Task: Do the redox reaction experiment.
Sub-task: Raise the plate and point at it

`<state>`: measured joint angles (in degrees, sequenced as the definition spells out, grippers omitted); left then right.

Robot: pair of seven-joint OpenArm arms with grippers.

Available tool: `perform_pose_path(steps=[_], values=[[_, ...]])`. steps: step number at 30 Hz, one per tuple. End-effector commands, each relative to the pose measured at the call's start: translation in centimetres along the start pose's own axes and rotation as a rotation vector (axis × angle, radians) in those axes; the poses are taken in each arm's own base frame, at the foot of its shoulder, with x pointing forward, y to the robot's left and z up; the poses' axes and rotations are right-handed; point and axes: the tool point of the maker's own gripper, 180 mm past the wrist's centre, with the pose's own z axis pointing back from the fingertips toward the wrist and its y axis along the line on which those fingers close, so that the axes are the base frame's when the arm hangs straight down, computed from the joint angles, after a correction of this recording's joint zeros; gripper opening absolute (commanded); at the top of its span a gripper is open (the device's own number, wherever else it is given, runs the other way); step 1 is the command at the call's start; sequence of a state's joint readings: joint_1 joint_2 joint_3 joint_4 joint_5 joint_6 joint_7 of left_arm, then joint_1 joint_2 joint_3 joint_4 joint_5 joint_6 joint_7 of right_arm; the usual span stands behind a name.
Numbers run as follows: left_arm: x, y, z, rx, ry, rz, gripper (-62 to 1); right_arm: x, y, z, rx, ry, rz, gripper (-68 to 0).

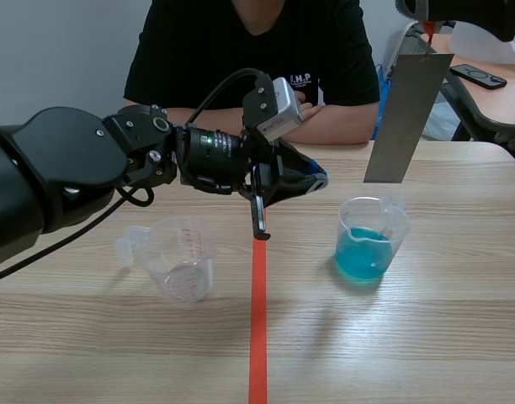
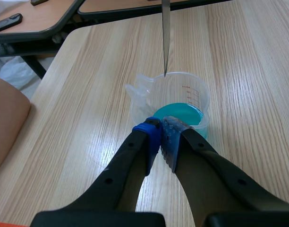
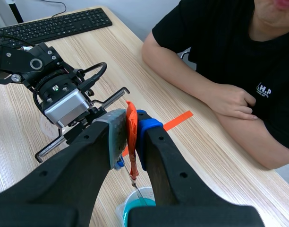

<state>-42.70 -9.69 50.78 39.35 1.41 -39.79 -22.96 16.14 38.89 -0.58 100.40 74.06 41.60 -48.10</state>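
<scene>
The right tool (image 3: 131,135) was squeezed shut on the orange top of a flat grey metal strip (image 1: 406,118). The strip hung straight down, just above a clear plastic cup of blue water (image 1: 371,240) on the wooden tabletop (image 1: 409,337). The left tool (image 2: 161,137) was closed with nothing in it, near that cup. A clear empty cup (image 1: 177,257) stood well apart.

Got empty clear beaker (image 1: 178,257) left of tape line (image 1: 258,337), blue-liquid beaker (image 1: 371,240) right of it. Seeing grey metal strip (image 1: 406,118) hanging just above latter, left gripper (image 1: 312,181) hovering over tape.
</scene>
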Motion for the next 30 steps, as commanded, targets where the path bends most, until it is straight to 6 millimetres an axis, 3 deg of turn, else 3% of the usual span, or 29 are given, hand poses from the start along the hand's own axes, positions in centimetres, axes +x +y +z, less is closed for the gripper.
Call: perform_pose_path(steps=[1, 30], values=[[1.6, 0.7, -0.1, 0.007, -0.045, -0.014, -57.9, 1.3, -0.2, 0.5, -0.003, -0.035, 0.019, -66.1], [2.8, 0.4, -1.1, 0.002, -0.084, 0.004, -57.9, 1.3, -0.2, 0.5, -0.003, -0.035, 0.019, -66.1]])
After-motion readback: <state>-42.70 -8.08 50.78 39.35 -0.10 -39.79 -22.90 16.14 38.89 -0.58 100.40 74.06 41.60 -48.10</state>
